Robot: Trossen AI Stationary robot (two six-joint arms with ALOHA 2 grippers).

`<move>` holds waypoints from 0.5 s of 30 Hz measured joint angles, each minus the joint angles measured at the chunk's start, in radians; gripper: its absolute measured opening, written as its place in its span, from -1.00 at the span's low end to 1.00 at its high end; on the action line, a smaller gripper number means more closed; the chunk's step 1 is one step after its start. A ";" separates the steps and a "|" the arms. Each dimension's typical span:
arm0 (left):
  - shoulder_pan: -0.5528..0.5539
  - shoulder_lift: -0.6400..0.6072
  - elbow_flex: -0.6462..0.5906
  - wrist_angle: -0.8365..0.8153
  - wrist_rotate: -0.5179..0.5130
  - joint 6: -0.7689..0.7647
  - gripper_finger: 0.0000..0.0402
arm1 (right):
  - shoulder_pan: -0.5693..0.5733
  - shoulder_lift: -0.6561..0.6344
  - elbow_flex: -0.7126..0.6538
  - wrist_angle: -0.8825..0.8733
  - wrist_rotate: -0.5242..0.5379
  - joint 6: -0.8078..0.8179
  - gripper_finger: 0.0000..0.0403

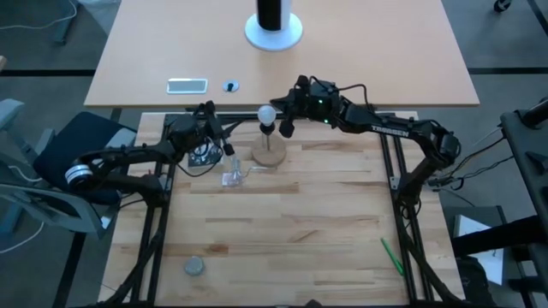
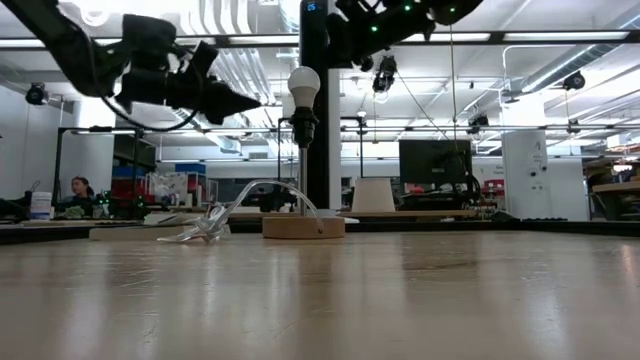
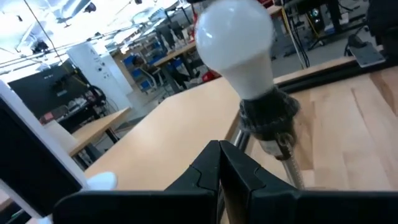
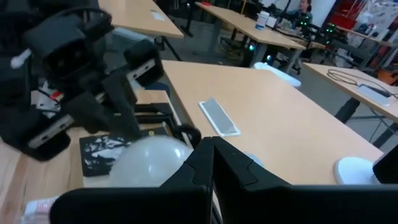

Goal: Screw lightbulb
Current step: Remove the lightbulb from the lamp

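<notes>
The white lightbulb (image 1: 266, 114) sits upright in a dark socket (image 2: 303, 126) on top of a thin post, which rises from a round wooden base (image 1: 269, 155). My left gripper (image 2: 252, 102) is shut and points level at the socket from the table's left, a short way off; the bulb (image 3: 235, 38) shows in its wrist view above and right of the fingertips. My right gripper (image 1: 287, 125) is shut and hangs just right of the bulb and higher (image 2: 383, 72). In the right wrist view the bulb (image 4: 149, 160) lies just beyond the shut fingers.
A small clear plastic piece (image 1: 231, 178) lies left of the wooden base, with a black-and-white card (image 1: 203, 155) beside it. A grey disc (image 1: 194, 266) and a green pen (image 1: 392, 257) lie near the front. On the far table are a flat case (image 1: 187, 85) and a white stand (image 1: 274, 32).
</notes>
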 joint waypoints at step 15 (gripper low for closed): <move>0.005 -0.123 -0.096 0.035 0.001 -0.031 -1.00 | -0.003 0.081 0.112 -0.010 -0.007 -0.036 -1.00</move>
